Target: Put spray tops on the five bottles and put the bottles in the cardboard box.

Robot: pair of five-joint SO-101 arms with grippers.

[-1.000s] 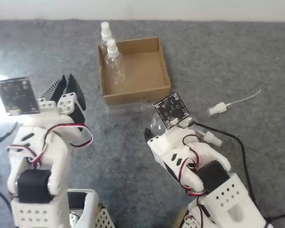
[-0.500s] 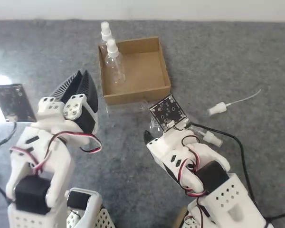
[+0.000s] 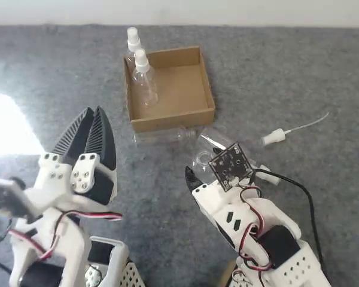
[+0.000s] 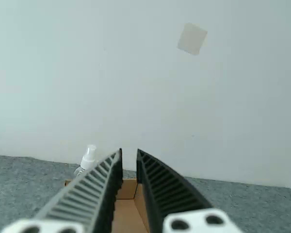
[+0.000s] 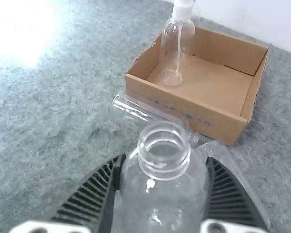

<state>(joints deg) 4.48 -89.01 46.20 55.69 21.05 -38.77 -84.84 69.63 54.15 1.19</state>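
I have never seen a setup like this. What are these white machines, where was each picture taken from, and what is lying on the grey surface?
These are two small robot arms at a grey table. The wide picture comes from a fixed camera looking down. The other two come from cameras on the arms' wrists, each looking along its black tool.

The left tool is empty, its fingers a narrow gap apart. The right tool grips an open-necked bottle.

Ahead sits a cardboard box with a capped bottle standing inside. A second capped bottle stands in the back left corner of the box. Two clear bottles lie in front of it, one near its middle and one near its corner. A loose spray top with a thin tube lies off to the side.
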